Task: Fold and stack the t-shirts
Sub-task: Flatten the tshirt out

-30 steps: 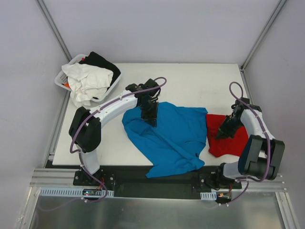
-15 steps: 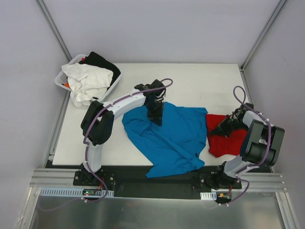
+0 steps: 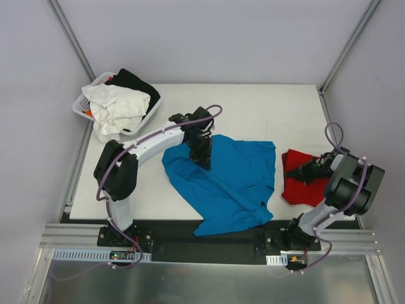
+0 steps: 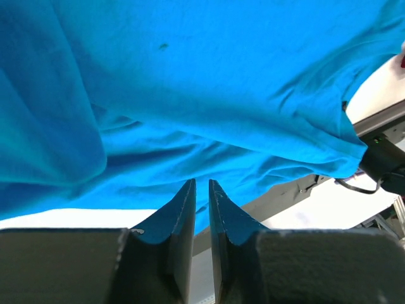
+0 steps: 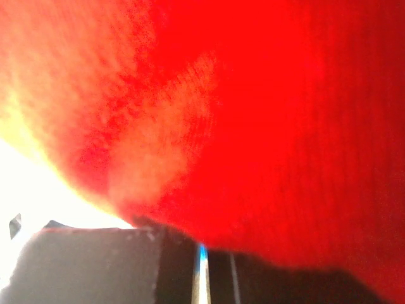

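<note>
White table, blue t-shirt, red t-shirt

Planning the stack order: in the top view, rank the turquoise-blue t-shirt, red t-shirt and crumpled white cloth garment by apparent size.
Largest: turquoise-blue t-shirt.
Then crumpled white cloth garment and red t-shirt: one is bunched, the other folded, so unranked.

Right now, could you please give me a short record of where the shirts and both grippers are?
blue t-shirt: unfolded mid-table, hem over the near edge
red t-shirt: folded at the right edge, apart from the blue
left gripper: shut and empty above the blue t-shirt
right gripper: shut on the red t-shirt
basket: far-left corner, holding white garment and black garment
stack: not started
</note>
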`<state>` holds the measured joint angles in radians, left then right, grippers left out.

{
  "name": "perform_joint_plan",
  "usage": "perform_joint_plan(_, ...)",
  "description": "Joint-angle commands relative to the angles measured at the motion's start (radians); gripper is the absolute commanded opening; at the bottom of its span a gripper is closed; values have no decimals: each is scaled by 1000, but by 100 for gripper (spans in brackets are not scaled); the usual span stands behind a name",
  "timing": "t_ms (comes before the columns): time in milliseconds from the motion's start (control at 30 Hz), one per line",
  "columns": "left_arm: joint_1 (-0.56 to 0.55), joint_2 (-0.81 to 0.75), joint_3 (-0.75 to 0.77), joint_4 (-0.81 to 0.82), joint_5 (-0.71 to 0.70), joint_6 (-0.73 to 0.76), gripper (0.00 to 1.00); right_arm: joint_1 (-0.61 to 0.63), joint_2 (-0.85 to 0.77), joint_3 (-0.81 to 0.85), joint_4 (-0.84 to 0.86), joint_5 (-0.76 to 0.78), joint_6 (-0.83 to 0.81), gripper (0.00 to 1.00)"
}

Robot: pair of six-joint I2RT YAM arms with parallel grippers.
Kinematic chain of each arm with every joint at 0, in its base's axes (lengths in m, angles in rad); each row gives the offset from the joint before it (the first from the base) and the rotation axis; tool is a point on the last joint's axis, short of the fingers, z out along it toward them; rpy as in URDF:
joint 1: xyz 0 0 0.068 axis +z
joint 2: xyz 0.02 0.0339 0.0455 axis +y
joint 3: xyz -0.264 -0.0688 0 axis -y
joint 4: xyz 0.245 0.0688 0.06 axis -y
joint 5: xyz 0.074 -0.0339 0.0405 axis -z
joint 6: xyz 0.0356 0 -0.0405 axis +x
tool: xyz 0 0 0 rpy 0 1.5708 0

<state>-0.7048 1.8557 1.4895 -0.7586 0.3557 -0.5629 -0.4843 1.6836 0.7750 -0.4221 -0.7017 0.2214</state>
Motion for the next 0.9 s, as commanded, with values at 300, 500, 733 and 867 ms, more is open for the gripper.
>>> perform_joint_plan(300,16,23,116,-50,-20,-9,16,-122,-130,-5,-124,61,21,1)
perform_joint_plan(500,14,45,153,-64,-17,-2,17,-164,-193,-19,-155,128,12,1)
perform_joint_plan(733,14,0,126,-64,-59,3,17,-13,-226,42,-50,-99,27,21)
perform_joint_plan(867,14,0,170,-65,-103,0,17,165,-314,165,-56,-68,41,68)
